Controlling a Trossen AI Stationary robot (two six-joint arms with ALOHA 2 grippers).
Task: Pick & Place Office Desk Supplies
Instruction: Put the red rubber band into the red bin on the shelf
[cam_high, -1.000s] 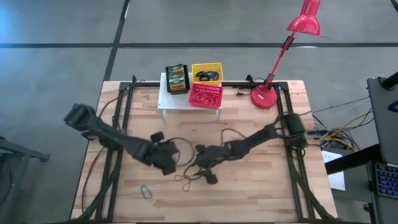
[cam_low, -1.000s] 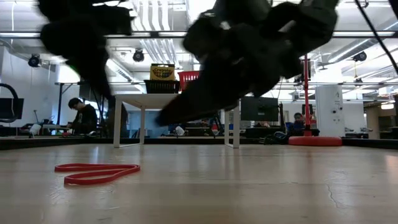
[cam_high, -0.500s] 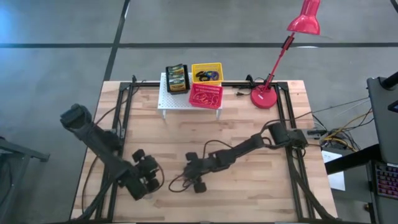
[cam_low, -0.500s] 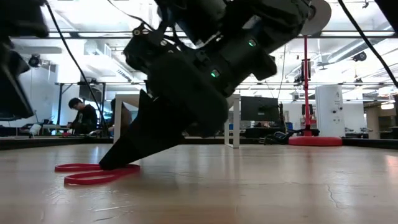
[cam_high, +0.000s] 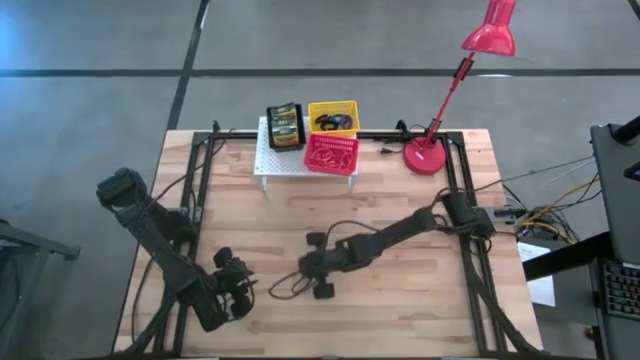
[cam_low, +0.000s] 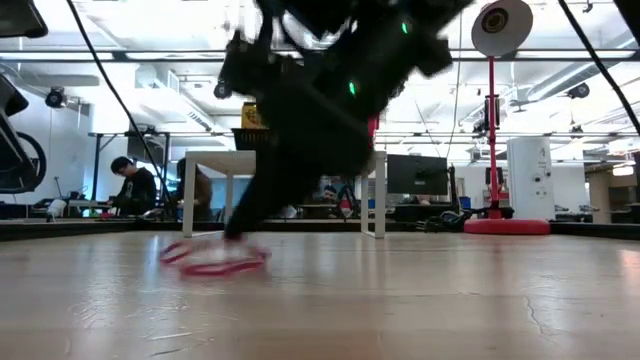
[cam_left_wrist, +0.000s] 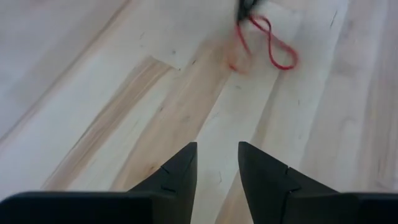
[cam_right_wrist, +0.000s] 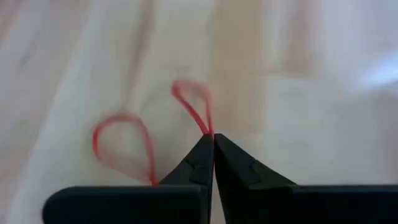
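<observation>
**A:** Where's your right gripper (cam_high: 305, 268) rn?

**B:** Just left of centre in the high view, low on the pale wooden tabletop (cam_high: 400, 300). My fingers are pinched together on a thin red elastic loop (cam_right_wrist: 149, 146). In the right wrist view the band comes out of my fingertips (cam_right_wrist: 210, 142) in two lobes. Low view shows it as a red smear on the wood at lower left of frame (cam_low: 213, 262), w/ my arm coming down onto it.

**A:** And the left gripper (cam_high: 236, 287)?

**B:** Lower left of the high view, near the table's front edge. Fingers (cam_left_wrist: 180, 167) apart w/ a narrow gap, nothing between them, hanging over bare wood. That wrist view catches the same red loop at the frame's top right (cam_left_wrist: 272, 45).

**A:** Rest of the supplies?

**B:** Mostly top centre in the high view, on the white perforated metal rack (cam_high: 268, 158):
- yellow-and-green crayon box (cam_high: 285, 125), left end
- small yellow plastic basket (cam_high: 332, 118) beside it, w/ dark & coloured bits inside, can't tell which
- small pink-red plastic basket (cam_high: 331, 154), just below the yellow one in frame

**A:** Lamp?

**B:** Red desk lamp (cam_high: 428, 155), base right of the rack, head at top right.
</observation>
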